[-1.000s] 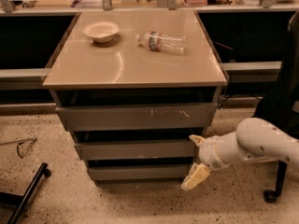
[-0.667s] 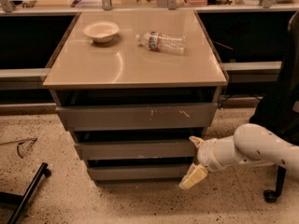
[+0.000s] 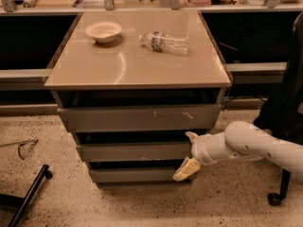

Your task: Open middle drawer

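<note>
At right end of middle drawer point(image 3: 135, 152), gripper point(image 3: 188, 153) spread wide, one finger above front, one below it.

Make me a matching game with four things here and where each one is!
Things:
1. bowl
2. bottle
3. middle drawer
4. hand

Places:
A. lying on its side on the tabletop, right of the middle
B. at the middle drawer's right end, low beside the cabinet
C. upright on the tabletop, back left
D. just under the scratched drawer

Pairs: 1-C, 2-A, 3-D, 4-B
</note>
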Available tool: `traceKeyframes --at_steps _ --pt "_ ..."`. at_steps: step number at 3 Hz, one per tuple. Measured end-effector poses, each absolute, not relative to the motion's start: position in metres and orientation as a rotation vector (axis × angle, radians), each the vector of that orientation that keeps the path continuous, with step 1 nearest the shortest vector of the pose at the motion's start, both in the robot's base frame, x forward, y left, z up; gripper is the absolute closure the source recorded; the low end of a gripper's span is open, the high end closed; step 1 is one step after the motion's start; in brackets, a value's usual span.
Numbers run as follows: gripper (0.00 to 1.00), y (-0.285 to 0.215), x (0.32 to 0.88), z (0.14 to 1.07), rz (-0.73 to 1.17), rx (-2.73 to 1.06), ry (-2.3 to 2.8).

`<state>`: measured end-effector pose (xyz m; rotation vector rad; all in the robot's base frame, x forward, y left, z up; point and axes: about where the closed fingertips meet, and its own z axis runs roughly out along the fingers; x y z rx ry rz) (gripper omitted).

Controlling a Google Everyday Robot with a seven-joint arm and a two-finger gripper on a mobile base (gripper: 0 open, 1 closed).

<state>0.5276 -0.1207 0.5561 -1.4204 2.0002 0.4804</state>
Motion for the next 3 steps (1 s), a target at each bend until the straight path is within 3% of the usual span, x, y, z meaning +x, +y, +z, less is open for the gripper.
traceKeyframes --at_steps 1,3 --pt "0.00 -0.1051 0.5667 0.5454 0.425 -1.403 1.971" --pt "0.00 -0.1023 0.5723 0.5389 0.423 -1.410 1.976"
